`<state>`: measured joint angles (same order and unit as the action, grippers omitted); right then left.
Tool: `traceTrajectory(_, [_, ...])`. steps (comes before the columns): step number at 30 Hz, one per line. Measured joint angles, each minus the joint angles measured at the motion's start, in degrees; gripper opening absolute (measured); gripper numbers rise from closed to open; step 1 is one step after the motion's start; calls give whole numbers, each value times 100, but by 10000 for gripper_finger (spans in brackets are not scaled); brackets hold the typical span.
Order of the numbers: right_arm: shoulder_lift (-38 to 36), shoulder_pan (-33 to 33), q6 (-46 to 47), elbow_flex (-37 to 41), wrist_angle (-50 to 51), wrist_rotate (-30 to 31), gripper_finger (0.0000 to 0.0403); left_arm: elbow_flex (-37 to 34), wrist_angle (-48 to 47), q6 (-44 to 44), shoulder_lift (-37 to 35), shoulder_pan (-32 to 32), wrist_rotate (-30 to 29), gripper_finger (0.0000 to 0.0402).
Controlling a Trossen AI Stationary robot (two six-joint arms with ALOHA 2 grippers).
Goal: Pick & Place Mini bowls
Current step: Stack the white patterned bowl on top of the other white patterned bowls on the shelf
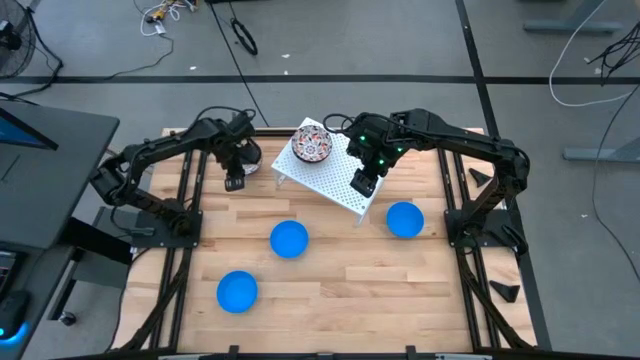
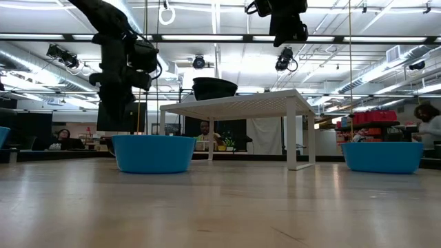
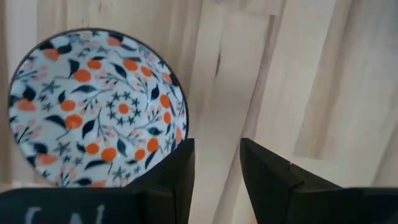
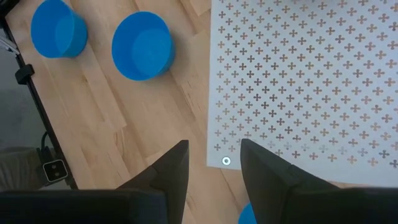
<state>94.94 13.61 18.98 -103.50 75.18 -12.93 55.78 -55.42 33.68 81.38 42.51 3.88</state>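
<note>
Nearest the table's front edge, three plain bright blue round mini bowls are sitting on the pale wooden tabletop (image 1: 330,290): one front-left (image 1: 237,291), one central (image 1: 289,239), one to the right (image 1: 404,219). Behind them, the white perforated flat rack (image 1: 340,178) is carrying a speckled red-and-dark patterned white bowl (image 1: 311,145). Above the rack's front part the right gripper (image 1: 364,183) is hovering, fingers parted and holding nothing. At the far left, the left gripper (image 1: 236,176) is hanging open and empty; its wrist view is revealing another patterned bowl (image 3: 96,109) just beside its fingertips.
</note>
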Motion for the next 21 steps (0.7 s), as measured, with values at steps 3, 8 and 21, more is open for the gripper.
traceTrajectory(3, [0, -2, 0, 0, -2, 0, 146, -233, 298, -26, 0, -42, -3, 127])
traceTrajectory(8, [0, -1, 0, 0, -13, 0, 146, -517, 985, -66, 0, -36, -188, 120])
traceTrajectory(21, [0, -87, 163, 0, -40, 2, 146, -845, 1504, 0, 688, 5, -653, 119])
